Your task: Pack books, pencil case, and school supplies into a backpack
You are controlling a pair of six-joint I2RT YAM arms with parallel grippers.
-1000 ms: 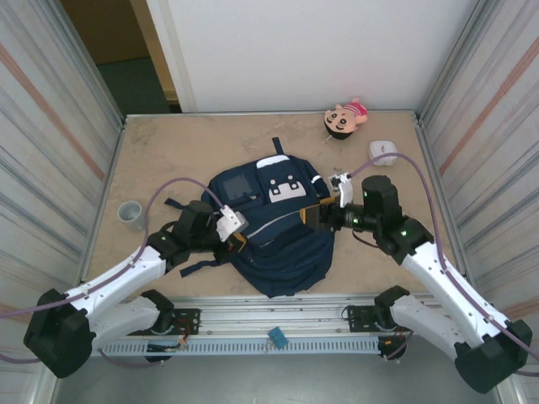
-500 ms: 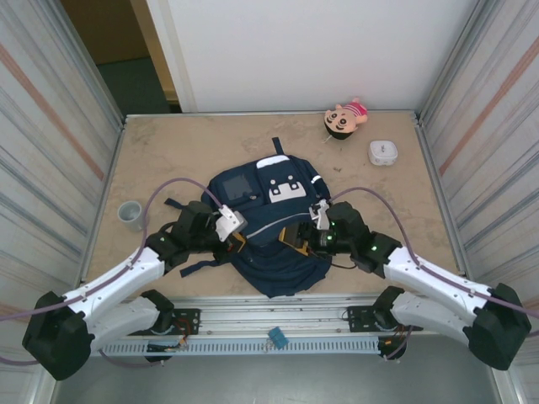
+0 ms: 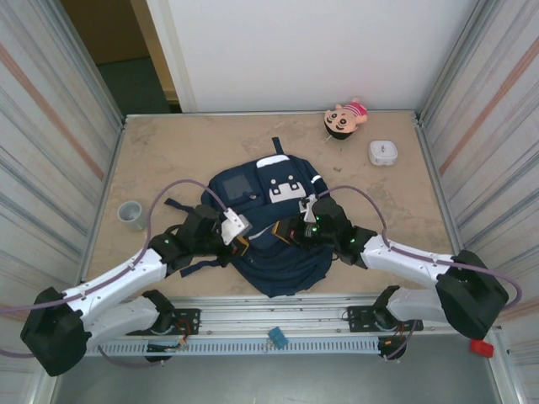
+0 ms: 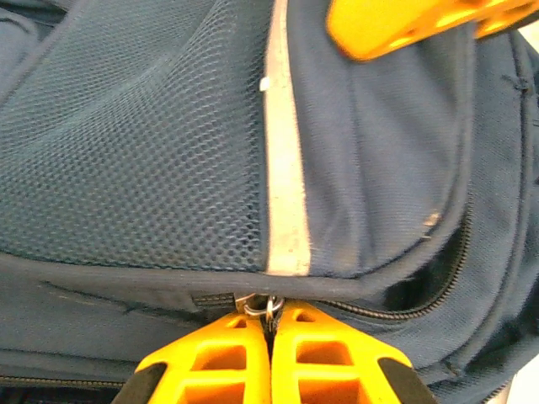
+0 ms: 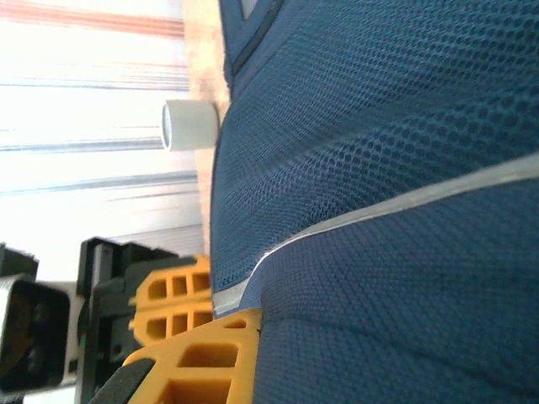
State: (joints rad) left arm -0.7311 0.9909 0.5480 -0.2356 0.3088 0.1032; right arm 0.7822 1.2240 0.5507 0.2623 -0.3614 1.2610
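Backpack lies centred on the table, cup left, doll and box behind right

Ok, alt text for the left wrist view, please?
The left gripper is shut on a metal zipper pull at a seam of the navy backpack. Above run a mesh panel and a pale stripe; another orange finger shows top right.

A: Colour of the backpack?
B: Navy blue; honeycomb mesh panels; one pale grey stripe; white patches on the top pocket.
A: The left gripper?
B: Orange. The zipper pull: silver. The table: mottled beige. The cup: grey. The doll: pink-red clothing.
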